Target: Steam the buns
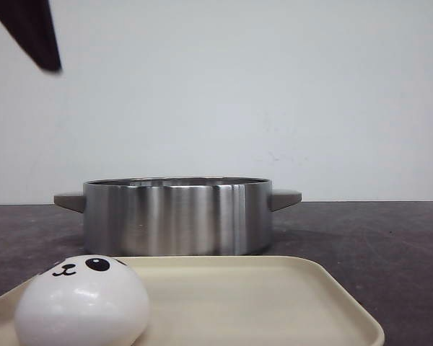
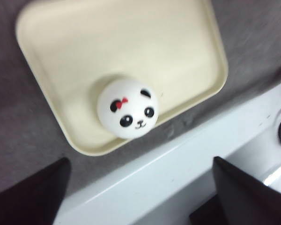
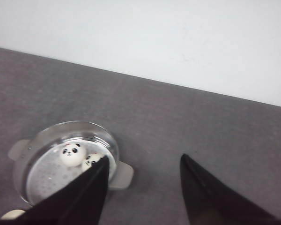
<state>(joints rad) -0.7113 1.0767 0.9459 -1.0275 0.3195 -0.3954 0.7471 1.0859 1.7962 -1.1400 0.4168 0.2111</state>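
Left wrist view: one shiny white panda bun (image 2: pixel 127 114) sits on the cream plastic tray (image 2: pixel 61 51), with the empty left claw (image 2: pixel 140 197) wide open above. The right claw (image 3: pixel 143 187) is open and empty too, over the grey bench (image 3: pixel 187 122). Two more panda buns (image 3: pixel 72 154) lie inside the round silver steel pot (image 1: pixel 177 215).

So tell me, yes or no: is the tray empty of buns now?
No, one panda bun with a red bow still sits on the cream tray in the left wrist view.

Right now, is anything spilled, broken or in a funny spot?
Nothing stands out. One panda bun sits upright on the cream tray, and at least two more buns lie inside the steel pot. The pot stands level behind the tray, and nothing looks spilled or damaged on the dark table.
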